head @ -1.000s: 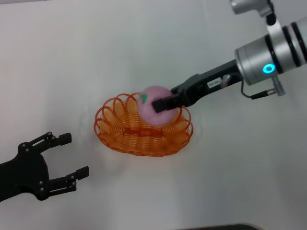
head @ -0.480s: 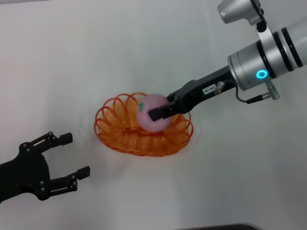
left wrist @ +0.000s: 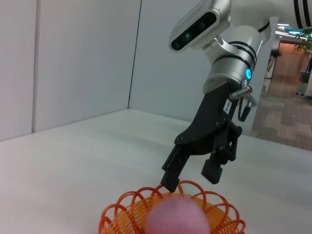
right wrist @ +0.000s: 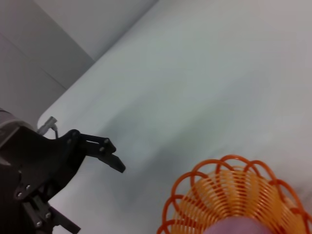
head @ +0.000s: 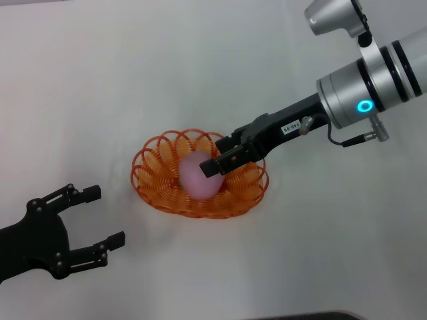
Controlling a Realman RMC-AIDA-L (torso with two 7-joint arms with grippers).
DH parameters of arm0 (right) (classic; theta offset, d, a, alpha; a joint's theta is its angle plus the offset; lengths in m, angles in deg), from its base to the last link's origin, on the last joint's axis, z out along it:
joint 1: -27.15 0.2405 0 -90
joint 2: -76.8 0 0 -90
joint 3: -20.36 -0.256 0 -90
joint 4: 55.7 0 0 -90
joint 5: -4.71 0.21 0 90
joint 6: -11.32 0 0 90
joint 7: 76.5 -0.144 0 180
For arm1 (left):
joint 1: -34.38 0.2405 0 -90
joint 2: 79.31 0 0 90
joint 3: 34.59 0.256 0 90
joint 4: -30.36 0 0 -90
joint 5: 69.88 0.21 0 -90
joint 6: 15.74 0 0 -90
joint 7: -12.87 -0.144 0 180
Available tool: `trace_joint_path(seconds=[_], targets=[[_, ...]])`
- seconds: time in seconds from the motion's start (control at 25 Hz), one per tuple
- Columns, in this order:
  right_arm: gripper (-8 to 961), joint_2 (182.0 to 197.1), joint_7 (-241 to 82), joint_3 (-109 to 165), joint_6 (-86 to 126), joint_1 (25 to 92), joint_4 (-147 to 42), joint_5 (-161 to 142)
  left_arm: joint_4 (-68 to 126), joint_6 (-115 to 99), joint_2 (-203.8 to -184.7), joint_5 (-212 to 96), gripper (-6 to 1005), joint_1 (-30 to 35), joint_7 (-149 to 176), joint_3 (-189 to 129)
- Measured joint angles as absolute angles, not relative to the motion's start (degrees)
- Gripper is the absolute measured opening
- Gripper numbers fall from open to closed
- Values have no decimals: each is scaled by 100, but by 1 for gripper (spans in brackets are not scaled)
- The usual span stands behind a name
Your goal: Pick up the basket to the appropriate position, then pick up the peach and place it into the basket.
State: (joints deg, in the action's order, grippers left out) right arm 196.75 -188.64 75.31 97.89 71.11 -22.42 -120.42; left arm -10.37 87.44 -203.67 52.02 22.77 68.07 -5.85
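The peach (head: pixel 198 175) is sitting in the basket (head: pixel 157 167) at the frame's centre; the right gripper (head: pixel 223 157), fingers apart, is hovering just above it, so the placing step looks finished; next it probably needs lifting clear; the left gripper (head: pixel 100 217), spread wide, is idling lower left; the arm's small white label is unreadable.

Silver cylindrical right arm (head: pixel 373 83) with black bands, cyan ring light, black cable; matte-black screw-studded grippers.
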Motion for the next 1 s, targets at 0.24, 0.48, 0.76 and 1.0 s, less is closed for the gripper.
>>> trace_joint_path(seconds=[0.24,0.48,0.76,1.0], targets=[[849,19615,-18193,7455,10194,6807,-2109,-11386,-1026,8755,-20368,5202,883,2278,6806,-618],[873,19561,-17645,7248,10320,6207,-1743,-11194,-994,8829,-20361,5202,883,2271,6806,-739],[869,19531,-16151,6480,10896,5428,-1697,-11155,-989,8847,-20351,5242,883,2279,6807,-810],[867,19412,-15533,6073,11078,4812,-1694,-11155,-1002,8842,-20341,5260,883,2288,6887,-884]])
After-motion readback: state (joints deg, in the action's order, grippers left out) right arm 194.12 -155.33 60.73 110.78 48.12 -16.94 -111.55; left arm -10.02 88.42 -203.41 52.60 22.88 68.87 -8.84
